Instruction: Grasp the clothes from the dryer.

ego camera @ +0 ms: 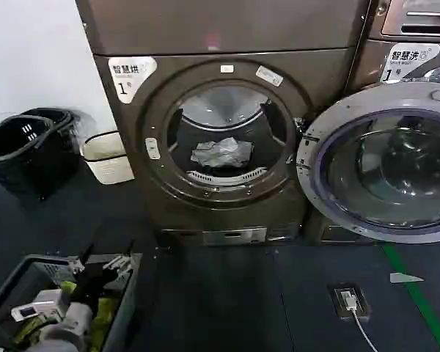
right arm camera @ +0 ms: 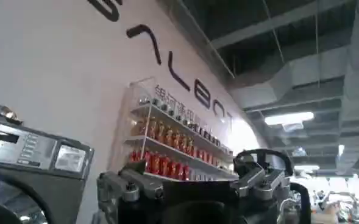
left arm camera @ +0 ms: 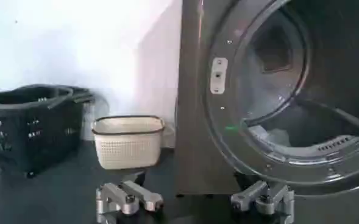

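Your clothes lie as a pale crumpled bundle on the drum floor inside the dryer, just behind the lower lip of the round opening, with the door swung wide to the right. Your left gripper sits low in front of the machine, below and to the left of the opening, well apart from the bundle; its fingers are spread wide. Your right gripper points up toward the ceiling, away from the drum, fingers also spread. A dark basket and a cream bin stand left of the dryer.
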{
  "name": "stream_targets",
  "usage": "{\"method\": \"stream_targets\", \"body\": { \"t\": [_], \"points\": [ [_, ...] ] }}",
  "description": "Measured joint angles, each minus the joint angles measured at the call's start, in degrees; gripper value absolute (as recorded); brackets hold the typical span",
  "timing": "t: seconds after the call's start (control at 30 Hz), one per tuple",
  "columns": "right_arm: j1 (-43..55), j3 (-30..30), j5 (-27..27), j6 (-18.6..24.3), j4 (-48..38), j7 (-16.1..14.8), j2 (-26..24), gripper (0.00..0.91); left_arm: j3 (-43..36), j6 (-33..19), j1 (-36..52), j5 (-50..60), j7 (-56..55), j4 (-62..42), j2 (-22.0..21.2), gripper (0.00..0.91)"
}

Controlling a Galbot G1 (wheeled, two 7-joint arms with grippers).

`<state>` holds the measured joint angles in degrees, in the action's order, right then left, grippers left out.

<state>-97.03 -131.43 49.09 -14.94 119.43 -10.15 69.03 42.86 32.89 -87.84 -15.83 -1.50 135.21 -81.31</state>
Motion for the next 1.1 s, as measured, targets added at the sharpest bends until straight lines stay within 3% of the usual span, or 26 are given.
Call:
{"method": "stream_targets", "body": {
  "t": [1.1],
  "points": [
    [0.34, -0.03, 0.94, 1.07, -0.48, 0.31, -0.97, 0.907, 0.97, -0.02, -0.47, 0.1, 0.07, 0.55, -0.74, 0.907]
  ]
}}
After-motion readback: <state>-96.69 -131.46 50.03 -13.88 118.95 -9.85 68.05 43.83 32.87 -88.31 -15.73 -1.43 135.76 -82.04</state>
